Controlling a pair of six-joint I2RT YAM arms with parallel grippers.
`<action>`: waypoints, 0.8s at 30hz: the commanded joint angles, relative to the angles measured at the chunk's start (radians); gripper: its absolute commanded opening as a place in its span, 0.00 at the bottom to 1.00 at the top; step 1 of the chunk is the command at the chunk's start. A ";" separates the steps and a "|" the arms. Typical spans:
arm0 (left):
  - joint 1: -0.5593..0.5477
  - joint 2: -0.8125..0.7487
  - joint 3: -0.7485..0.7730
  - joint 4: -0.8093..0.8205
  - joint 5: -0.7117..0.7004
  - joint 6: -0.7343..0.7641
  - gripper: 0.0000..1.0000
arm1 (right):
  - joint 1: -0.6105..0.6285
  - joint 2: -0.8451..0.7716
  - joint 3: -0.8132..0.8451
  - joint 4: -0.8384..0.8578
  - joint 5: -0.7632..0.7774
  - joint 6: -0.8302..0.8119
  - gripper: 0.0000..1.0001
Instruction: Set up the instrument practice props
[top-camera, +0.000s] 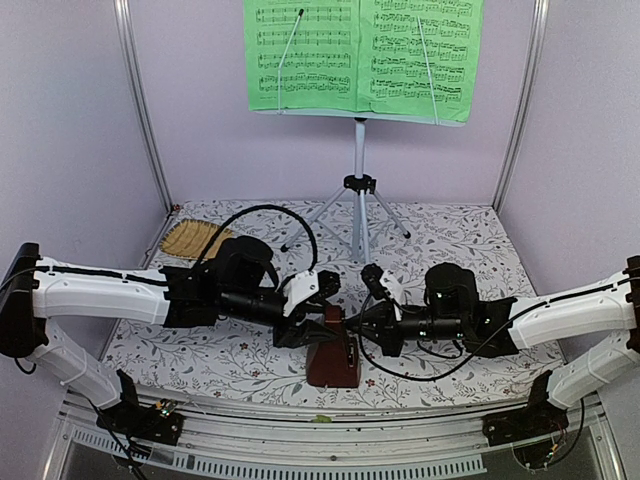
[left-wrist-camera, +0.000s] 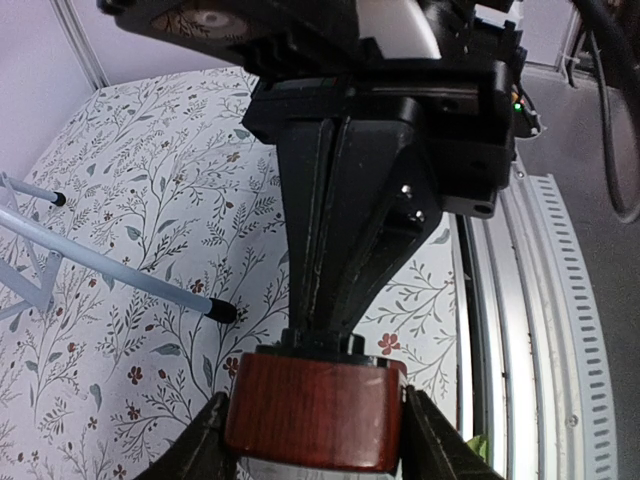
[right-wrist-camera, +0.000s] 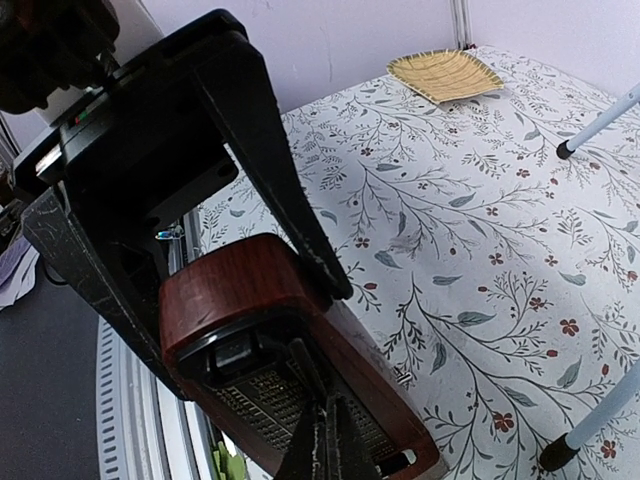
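Observation:
At the back stands the pale blue music stand (top-camera: 360, 190), with the green sheet-music booklet (top-camera: 360, 55) spread open on it. The reddish-brown metronome (top-camera: 333, 358) stands upright near the table's front edge, between my two arms. My left gripper (top-camera: 322, 312) is shut on its narrow top (left-wrist-camera: 315, 410), one finger on each side. From the right, my right gripper (top-camera: 360, 328) reaches the metronome's open front face (right-wrist-camera: 250, 300). Its fingertips (right-wrist-camera: 325, 435) are pinched together on the thin dark pendulum rod (right-wrist-camera: 300, 365).
A tan woven straw mat (top-camera: 195, 240) lies at the back left corner. The stand's tripod legs (left-wrist-camera: 100, 260) spread over the floral cloth just behind the metronome, their black tips near both grippers (right-wrist-camera: 552, 455). A metal rail (top-camera: 330, 425) runs along the near edge.

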 joint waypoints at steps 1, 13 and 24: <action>-0.010 -0.013 0.002 0.031 0.027 -0.020 0.10 | 0.006 0.010 0.029 0.001 0.038 -0.001 0.01; -0.010 -0.014 0.001 0.029 0.029 -0.019 0.10 | -0.003 -0.020 0.005 -0.003 0.099 0.027 0.23; -0.011 -0.016 0.002 0.028 0.039 -0.018 0.10 | -0.047 0.011 0.008 0.002 0.072 0.044 0.31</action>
